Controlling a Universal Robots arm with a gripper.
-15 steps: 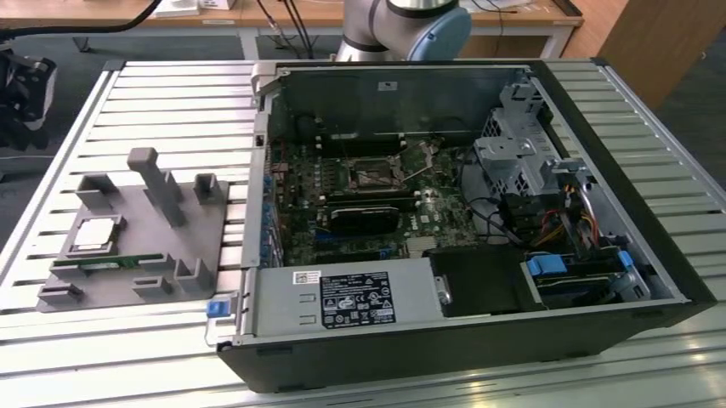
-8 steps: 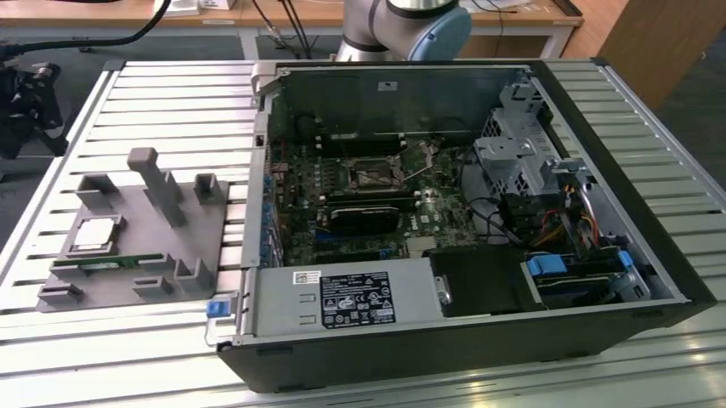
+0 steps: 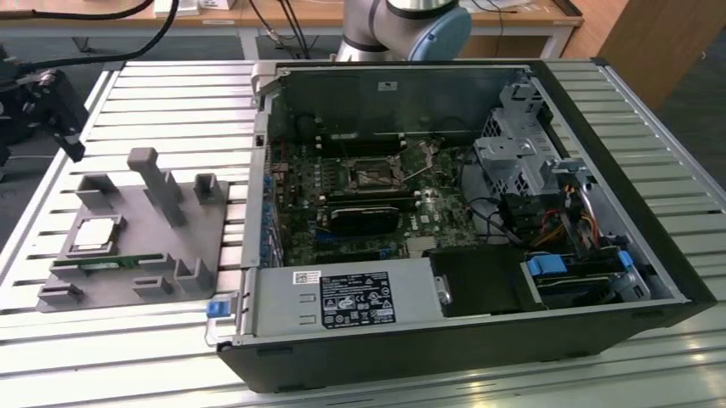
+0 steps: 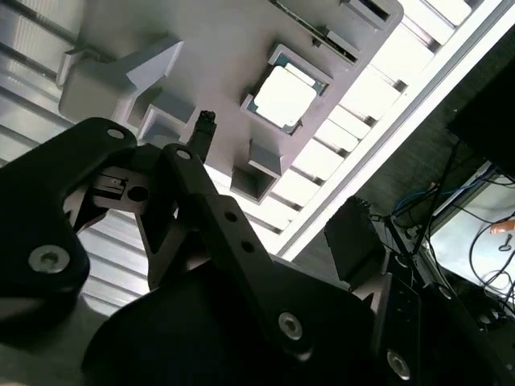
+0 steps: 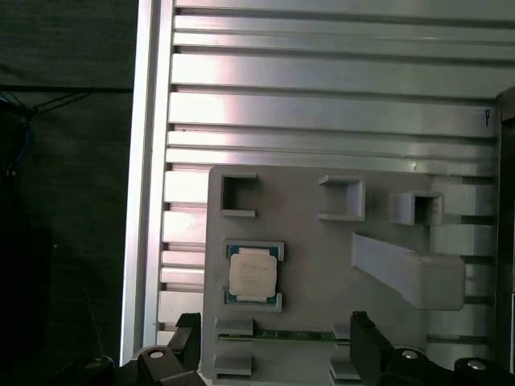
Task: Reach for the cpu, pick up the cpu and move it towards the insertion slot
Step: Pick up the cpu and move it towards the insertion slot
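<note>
The cpu (image 3: 97,235) lies flat in a recess of the grey holder plate (image 3: 170,229), at the exterior view's left. Its silvery top also shows in the first wrist view (image 5: 253,273) and the second wrist view (image 4: 283,96). My gripper (image 3: 59,123) hangs above the table's left edge, up and away from the cpu. It is open, with its two black fingers spread wide over the plate's edge (image 5: 273,326) and nothing between them. One finger (image 4: 201,173) points toward the plate. The insertion slot (image 3: 372,176) sits on the motherboard inside the open computer case.
A green memory stick (image 3: 108,263) lies in the holder plate beside the cpu. Grey posts (image 3: 153,178) rise from the plate. The black case walls (image 3: 635,212) ring the motherboard, with a drive cage and cables at the exterior view's right. The ribbed aluminium table (image 3: 170,93) carries everything.
</note>
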